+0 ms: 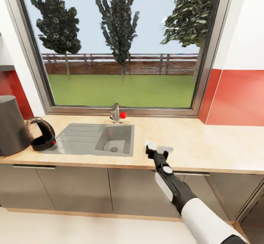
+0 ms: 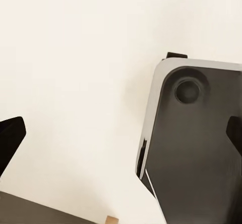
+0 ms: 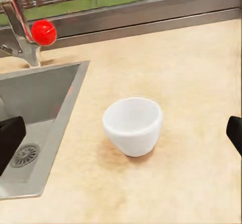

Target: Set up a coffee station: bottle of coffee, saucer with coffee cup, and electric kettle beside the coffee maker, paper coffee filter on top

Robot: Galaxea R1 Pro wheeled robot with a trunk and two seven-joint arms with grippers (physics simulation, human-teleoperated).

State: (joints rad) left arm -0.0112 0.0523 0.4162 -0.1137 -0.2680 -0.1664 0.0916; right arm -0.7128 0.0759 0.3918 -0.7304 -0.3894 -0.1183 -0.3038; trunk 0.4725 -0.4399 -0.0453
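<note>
- The window (image 1: 121, 42) fills the wall above the desk (image 1: 205, 141), with trees, a fence and grass behind it.
- The desk is a pale wooden top over grey cabinet fronts.
- The sink (image 1: 93, 138) is set into the desk, with a tap (image 1: 115, 113) bearing a red knob (image 1: 123, 115) at its back edge.
- The coffee maker (image 1: 11, 125), dark and tall, stands at the desk's left end.
- The kettle (image 1: 41, 134) sits just beside it, touching or nearly so, at the sink's left edge.
- The right arm (image 1: 176, 189) reaches over the desk's front edge, right of the sink.
- The right hand (image 1: 153, 149) is wide open and holds nothing.
- The cup (image 3: 133, 125), white and upright, rests on the desk just ahead of the fingers, near the sink's right rim.
- The left hand (image 2: 121, 138) is open too, empty, its dark fingertips (image 2: 9, 138) at the picture's sides, facing a pale surface and a dark grey panel (image 2: 196, 148).
</note>
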